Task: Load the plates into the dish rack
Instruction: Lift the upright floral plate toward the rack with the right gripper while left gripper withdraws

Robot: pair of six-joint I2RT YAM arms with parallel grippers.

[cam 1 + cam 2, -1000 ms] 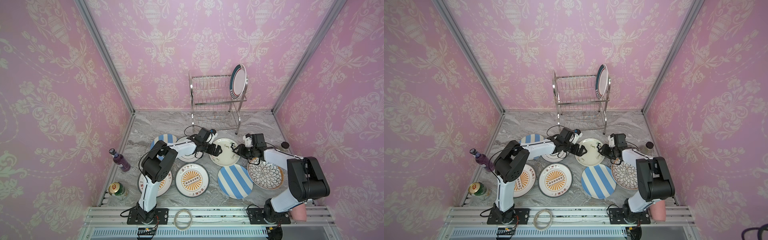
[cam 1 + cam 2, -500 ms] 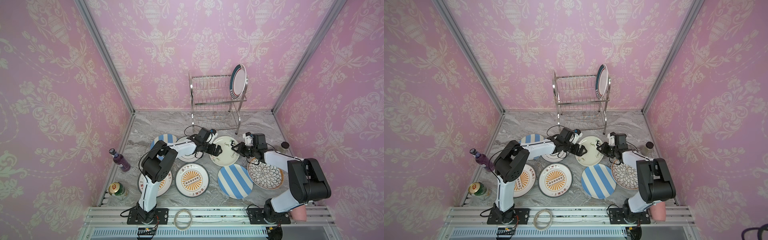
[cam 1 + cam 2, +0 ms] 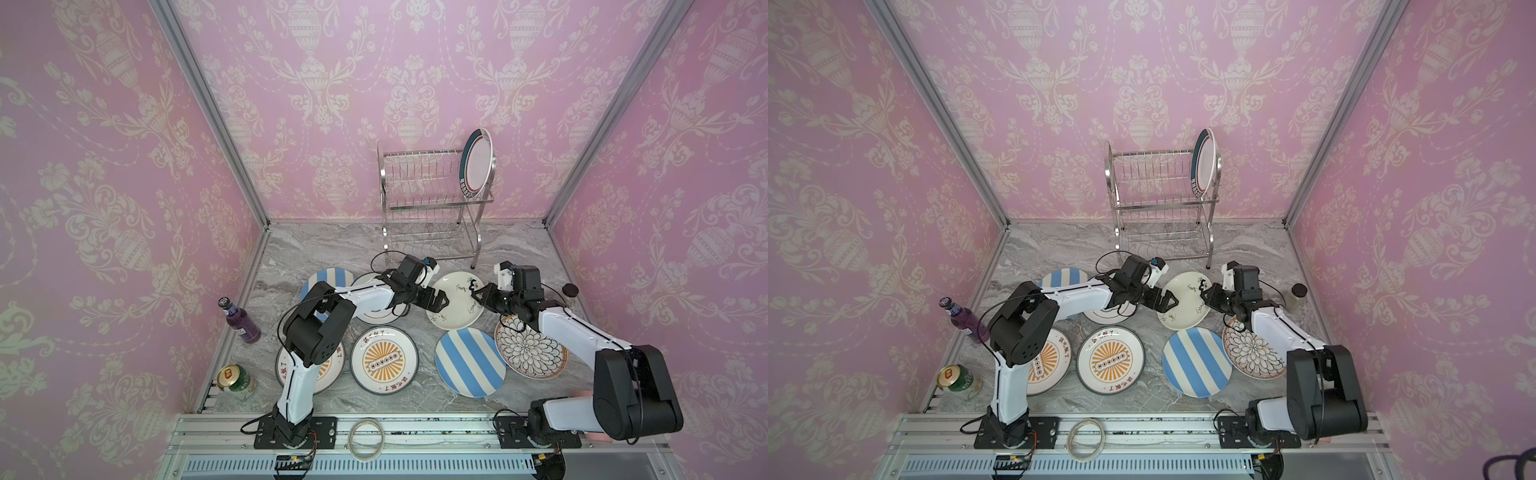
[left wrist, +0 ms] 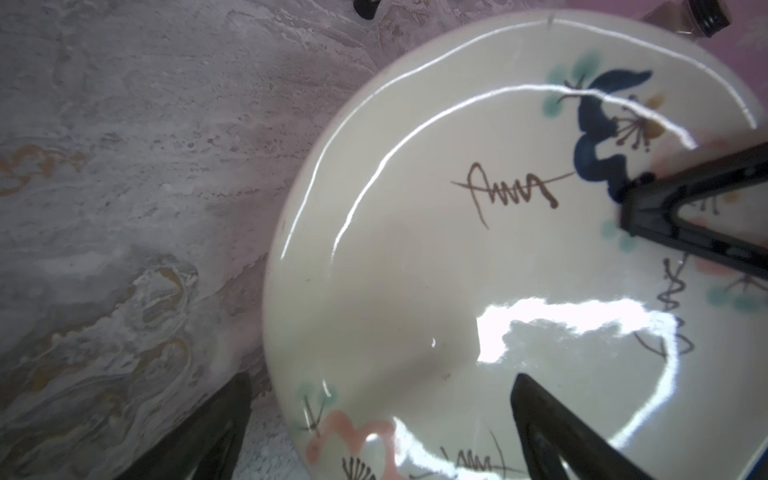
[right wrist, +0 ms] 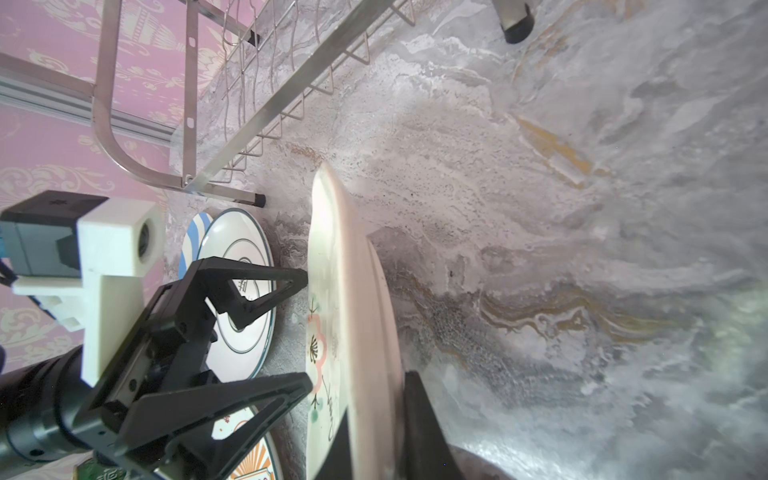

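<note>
Grey marble table (image 3: pixel 332 249) carries the steel two-tier dish rack (image 3: pixel 428 199). A teal-rimmed plate (image 3: pixel 478 164) stands upright in the rack's upper tier, at its right end in both top views. Seven other plates (image 3: pixel 383 359) lie on the table in front of the rack. Just before the rack's front legs sits the cream doodled plate (image 3: pixel 455 307), its rim pinched in the right pincer (image 3: pixel 475 297). The left pincer (image 3: pixel 444 302) stands wide, fingertips at that plate's opposite rim.
</note>
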